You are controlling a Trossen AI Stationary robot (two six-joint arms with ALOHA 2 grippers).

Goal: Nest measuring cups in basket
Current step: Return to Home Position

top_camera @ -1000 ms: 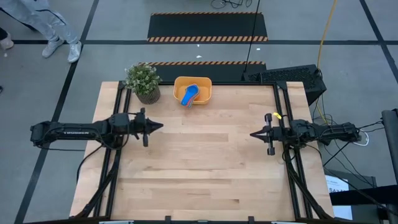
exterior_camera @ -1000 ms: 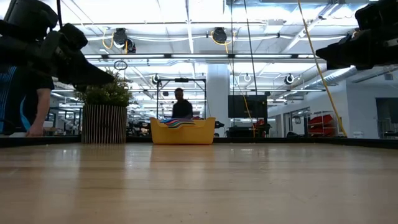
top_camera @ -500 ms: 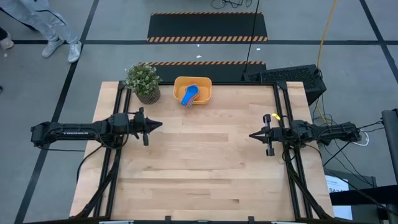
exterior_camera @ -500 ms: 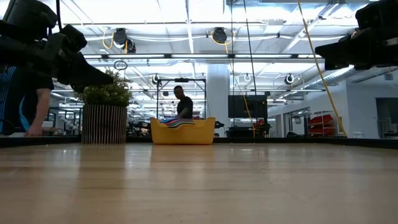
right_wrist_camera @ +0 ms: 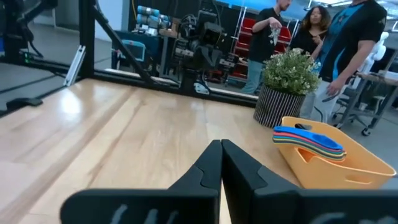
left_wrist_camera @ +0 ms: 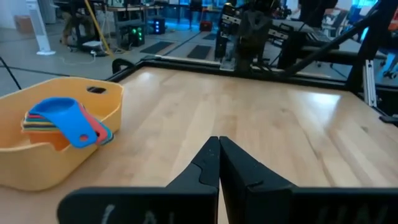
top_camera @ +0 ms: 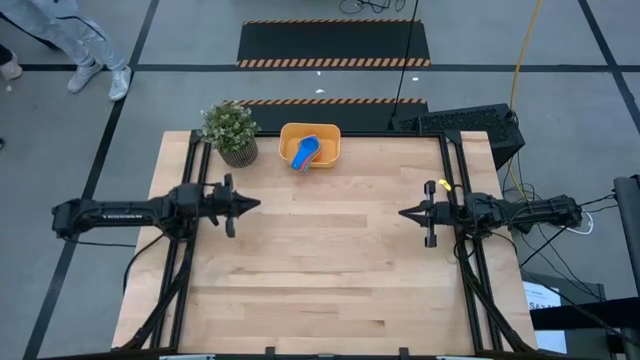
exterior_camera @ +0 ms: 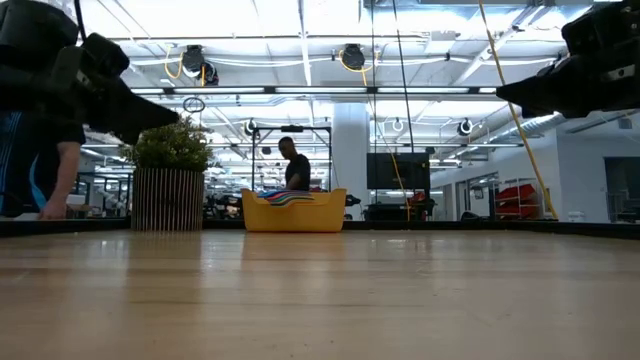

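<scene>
Hovering over the L edge of the table [top_camera: 330,270], the left gripper [top_camera: 257,203] points inward twd the middle, well above the wood in the low view. Its fingers [left_wrist_camera: 200,167] are pressed tight together w/ nothing btwn them. Opposite, over the R edge, the right gripper [top_camera: 403,214] faces back at it at abt the same height, also closed flat & empty. Both are well apart from each other and from the task items. The measuring cups [top_camera: 304,153] sit nested in one stack inside the basket [top_camera: 330,134], w/ a light blue cup on top and its handle sticking out over the stack. Red, orange & green edges show underneath in the left wrist view; can't count every cup. The basket stands at the far edge of the table, nearer the L side than the R, just beside a potted plant [top_camera: 231,130] in a ribbed pot near the far L corner. Neither gripper touches the basket. Beyond the table, people [right_wrist_camera: 314,28] stand behind the plant in the right wrist view, and a person [exterior_camera: 292,165] shows behind the basket in the low view.
</scene>
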